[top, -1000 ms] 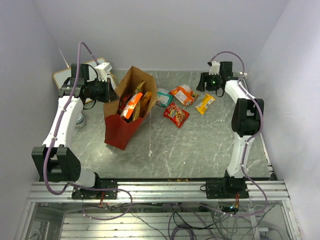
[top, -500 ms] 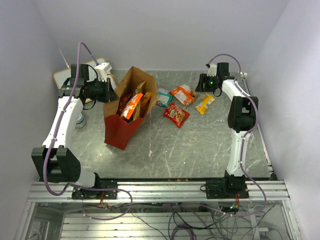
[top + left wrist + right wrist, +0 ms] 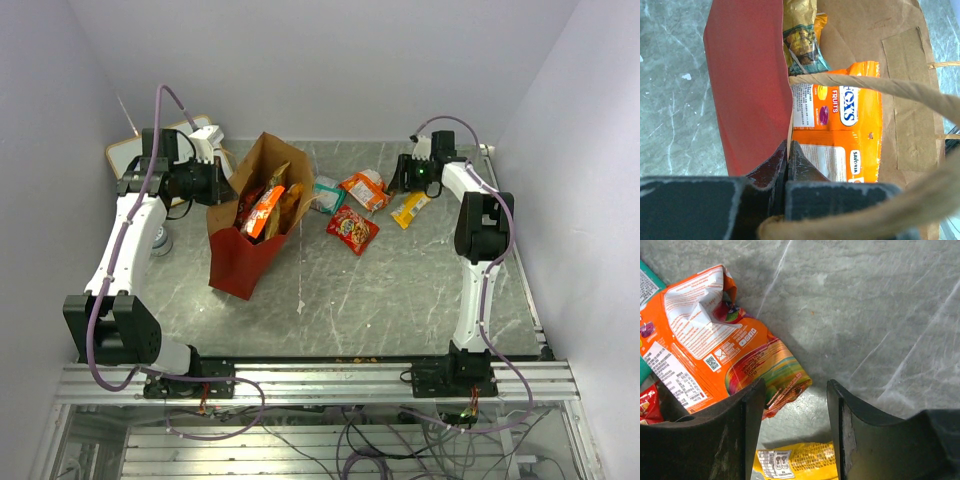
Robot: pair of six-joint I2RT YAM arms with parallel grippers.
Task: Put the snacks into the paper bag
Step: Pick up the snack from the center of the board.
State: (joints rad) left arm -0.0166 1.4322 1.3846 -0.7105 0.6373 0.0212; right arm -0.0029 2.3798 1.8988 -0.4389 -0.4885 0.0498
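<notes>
Your left gripper is pinched shut on the rim of the tall red paper bag at the table's left, while your right gripper hangs half open and empty over the orange foil snack packet at the far right. You're reaching for the next snack, I'd judge: straddle its free corner, close, then lift across the open grey marbled table, clearing the bag's rim and twisted paper handle.

My grey bench bore the paper bag, then teal packet, orange packet, red packet, yellow packet.
</notes>
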